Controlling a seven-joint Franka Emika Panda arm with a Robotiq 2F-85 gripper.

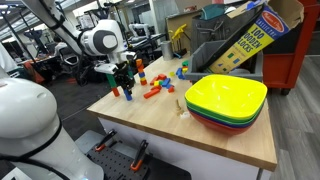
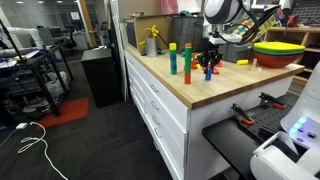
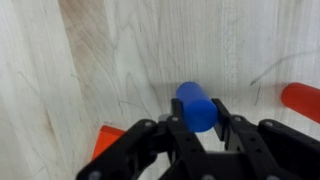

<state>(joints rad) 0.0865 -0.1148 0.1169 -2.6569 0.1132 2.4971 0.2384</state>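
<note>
Bowls (image 1: 203, 93): a nested stack at one end of the table (image 1: 150, 118). Yellow on top, with green, red and blue rims showing below. They are smooth, glossy plastic, squarish with rounded corners. The top one shows only its own yellow inside.

Box (image 1: 248, 42): printed cardboard, propped at a tilt behind the bowls. Contents cannot be made out.

Table: pale wood top with long grain, marked with fine scratches in the wrist view. White drawers below it show in an exterior view.

Blocks (image 1: 154, 90): painted wood, loose, in red, orange, blue and green, scattered mid-table. Some are stacked into short upright posts (image 2: 172, 58). In the wrist view a red rounded piece (image 3: 301, 101) lies off to one side, and an orange wedge (image 3: 107, 141) is partly hidden by the gripper body.

Cylinder (image 3: 197, 104): blue, smooth and matte, with a round end face towards the camera. It is on the wood near the table edge, by the posts. It touches the top.

Gripper (image 3: 200, 124): black fingers (image 3: 178, 128) are closed in, one on each flank of the cylinder, pinching it. Both exterior views show the same grip, with the gripper (image 1: 126, 90) pointing down and blue (image 2: 208, 72) showing between the fingertips.
</note>
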